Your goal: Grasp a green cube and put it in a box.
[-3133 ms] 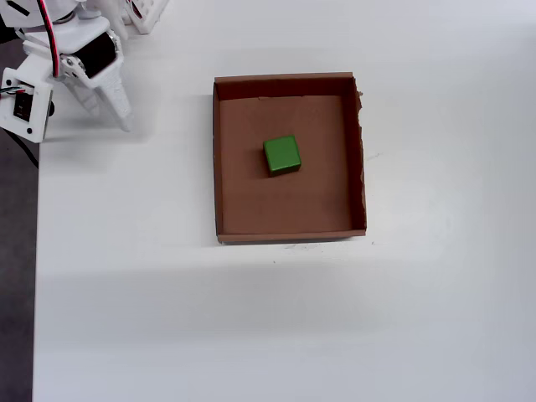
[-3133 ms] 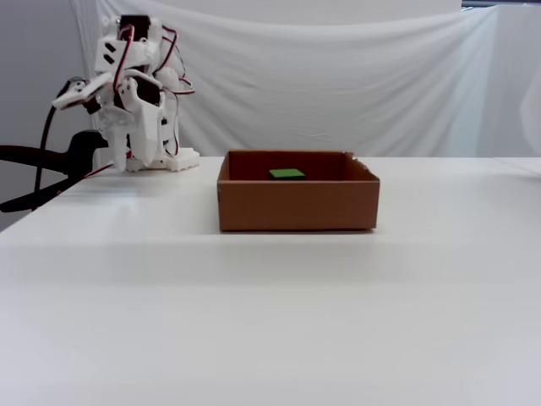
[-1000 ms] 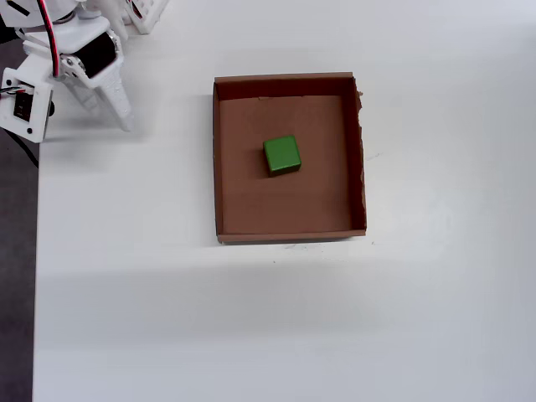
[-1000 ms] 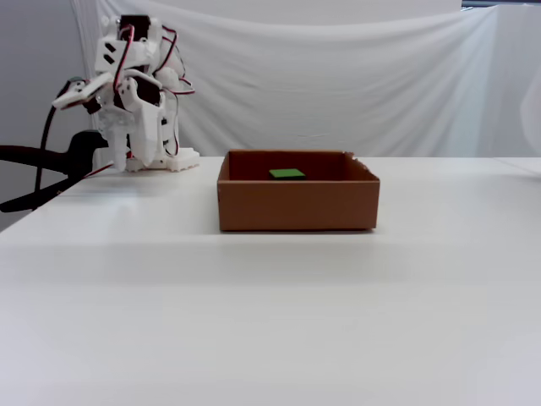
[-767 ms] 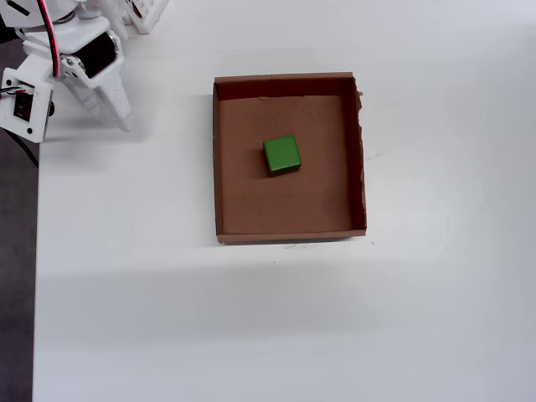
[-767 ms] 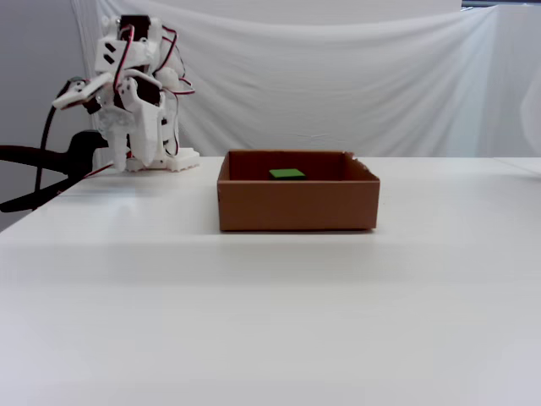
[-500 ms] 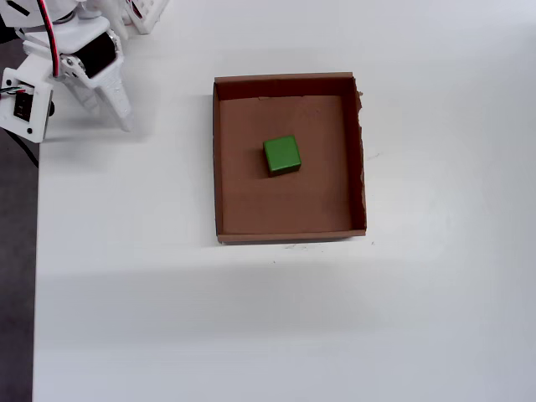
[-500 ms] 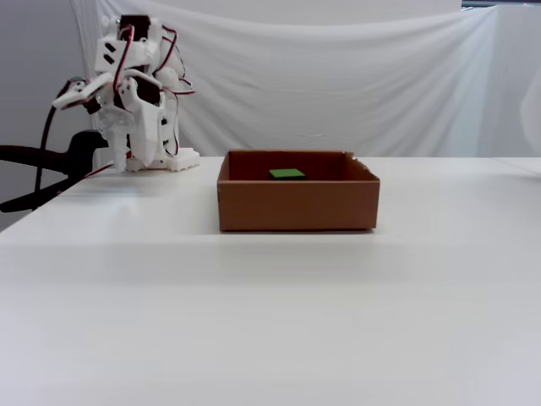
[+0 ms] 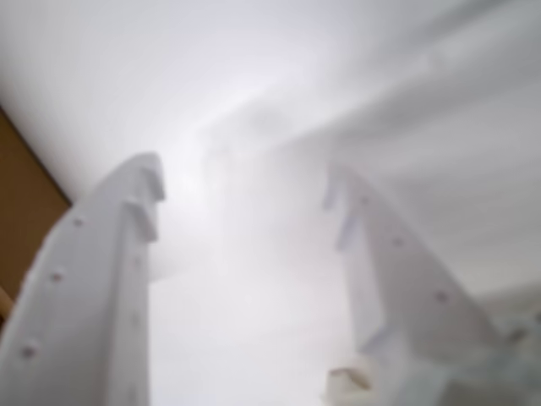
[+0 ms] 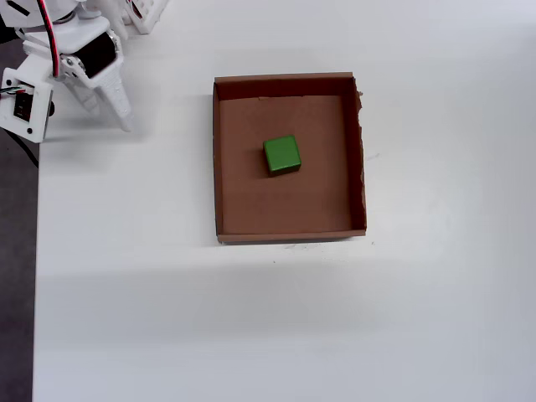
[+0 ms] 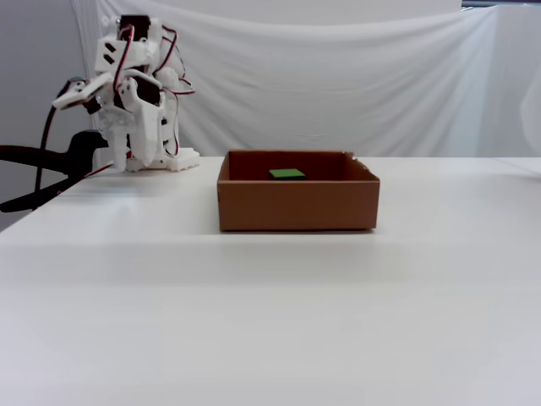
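Note:
The green cube rests near the middle of the box, a shallow brown cardboard tray on the white table. From the side, only the cube's top shows above the box wall. My gripper is folded near the arm's base at the table's far left corner, well apart from the box, and points down. The blurred wrist view shows the two white fingers of the gripper standing apart with nothing between them.
The table's left edge runs just under the arm. A black clamp with a cable juts out at the left. A white cloth hangs behind. A blurred brown patch sits at the wrist view's left edge.

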